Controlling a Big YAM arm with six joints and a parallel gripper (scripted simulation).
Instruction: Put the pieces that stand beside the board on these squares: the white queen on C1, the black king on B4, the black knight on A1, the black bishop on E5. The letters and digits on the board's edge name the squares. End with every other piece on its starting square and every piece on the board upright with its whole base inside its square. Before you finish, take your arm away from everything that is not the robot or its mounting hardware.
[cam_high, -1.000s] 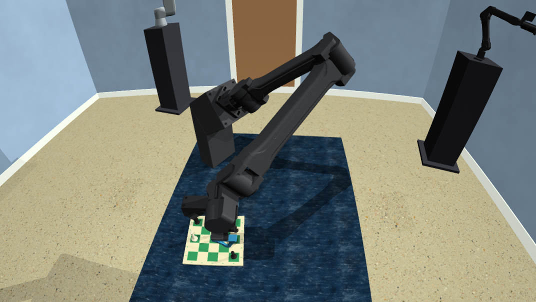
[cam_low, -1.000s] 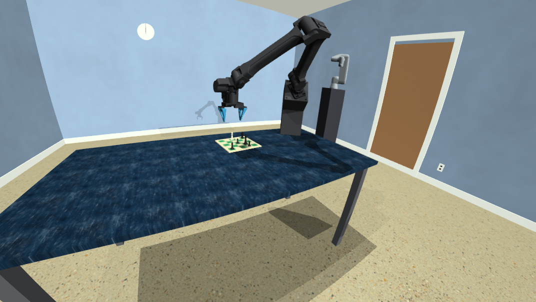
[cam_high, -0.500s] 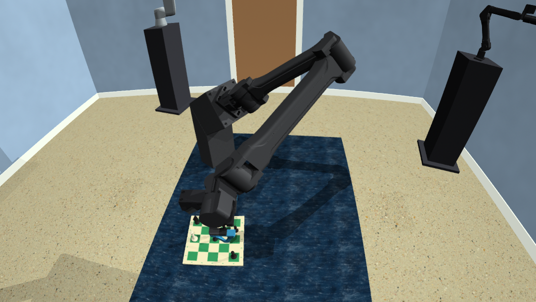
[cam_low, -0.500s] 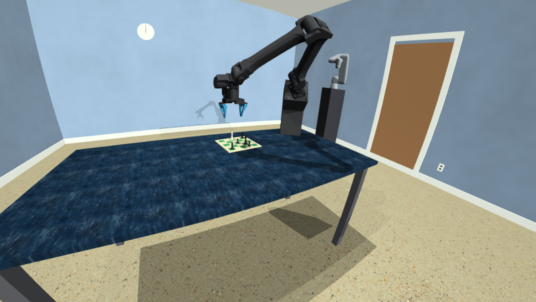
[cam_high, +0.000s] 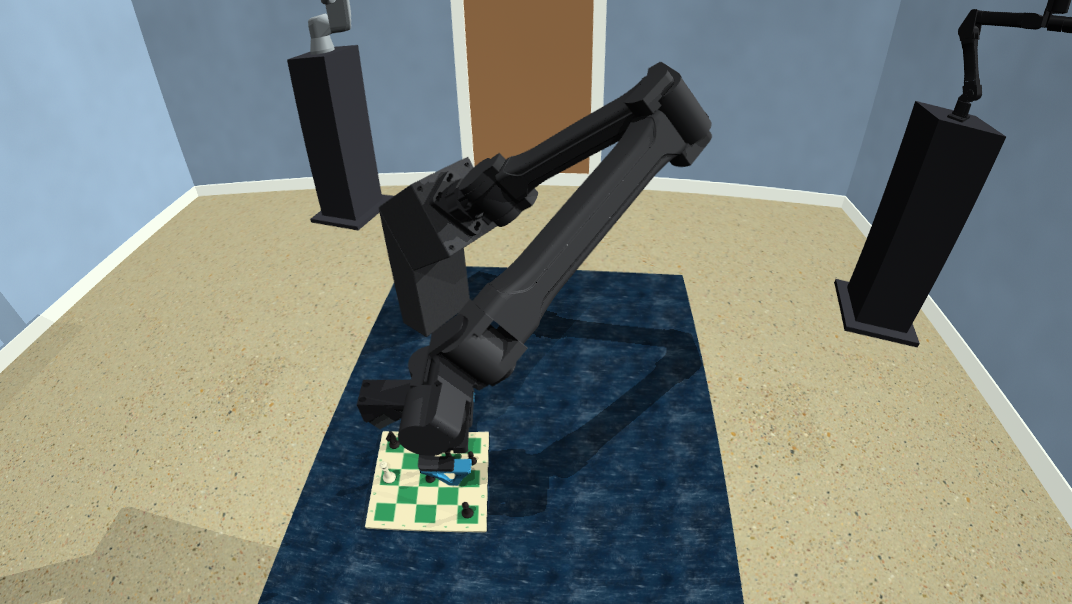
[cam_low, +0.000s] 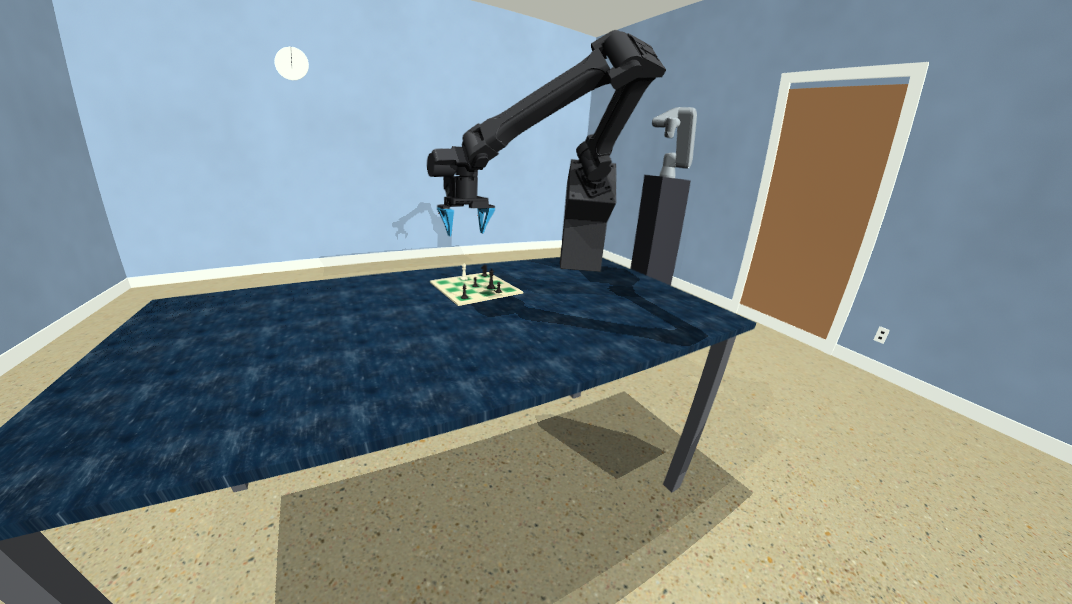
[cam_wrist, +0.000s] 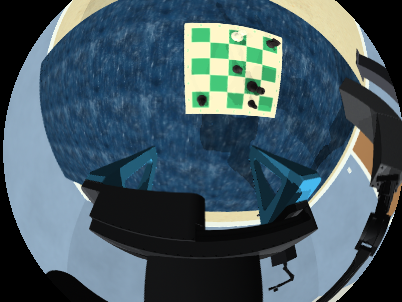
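Note:
The green and cream chessboard (cam_high: 423, 514) (cam_low: 446, 285) (cam_wrist: 200, 50) lies on the blue table. The white queen (cam_high: 387, 472) (cam_low: 465, 268) (cam_wrist: 236, 35) stands upright on a square at the board's edge. Several black pieces stand on the board: one (cam_high: 392, 440) (cam_wrist: 272, 43) in a corner, one (cam_high: 468, 511) (cam_wrist: 202, 101) in the opposite corner, and others (cam_wrist: 256, 89) near the middle. They are too small to tell apart. My gripper (cam_high: 450, 472) (cam_low: 466, 219) (cam_wrist: 206, 179) is open and empty, high above the board. I see no piece beside the board.
The arm's base block (cam_low: 587, 217) stands at the table's far end (cam_low: 705, 322). Two black pillars with camera arms (cam_high: 341, 127) (cam_high: 926, 217) stand on the floor beyond the table. A brown door (cam_high: 528, 75) is in the back wall.

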